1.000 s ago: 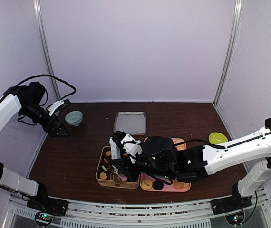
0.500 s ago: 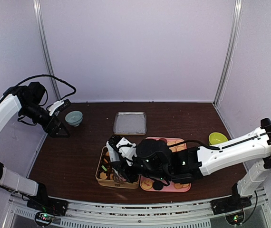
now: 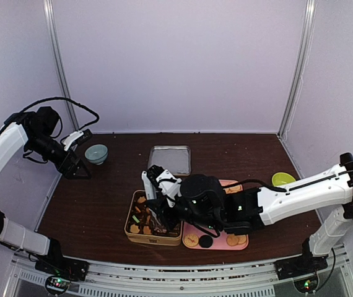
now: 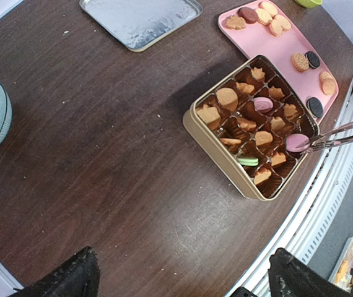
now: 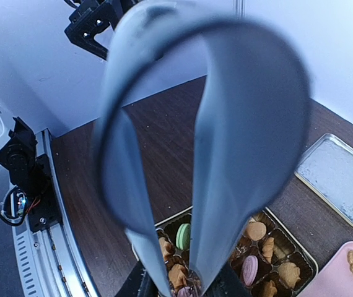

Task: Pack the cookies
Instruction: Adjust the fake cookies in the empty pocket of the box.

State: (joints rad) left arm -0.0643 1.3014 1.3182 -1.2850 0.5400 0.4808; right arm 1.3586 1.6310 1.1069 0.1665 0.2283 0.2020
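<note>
From above, we see the left arm raised at the left side of the table (image 3: 90,210). The left pincer (image 3: 77,168) hangs beside a blue bowl (image 3: 96,153) and holds nothing. The right arm stretches across a pink tray (image 3: 218,246) toward a gold tin (image 3: 152,240) near the front edge, and the right pincer (image 3: 158,201) points mostly sideways over the tin. Cookies (image 3: 191,241) lie both on the tray and in the tin; a flat metal lid (image 3: 169,159) sits behind the tin and a green bowl (image 3: 283,180) far to the right. Through the right wrist camera, metal tongs (image 5: 251,154) fill the frame — their looped end is close to the lens, and both blades run down into the right pincer's grip, squeezed together just above the tin. Tan, pink and green cookies sit in brown paper cups below. The left wrist camera looks down on the whole spread: the left pincer's two fingers (image 4: 71,278) show at the bottom corners, wide apart, with the table showing between them. Most of the tin's compartments hold one cookie each, while the tray carries a few tan and dark ones spaced apart. The tongs reach in from the right, tips closed on a pink cookie (image 4: 296,142) at the tin's corner compartment nearest the table's front rail — whether it rests in the cup or hangs just above it, we cannot tell.
</note>
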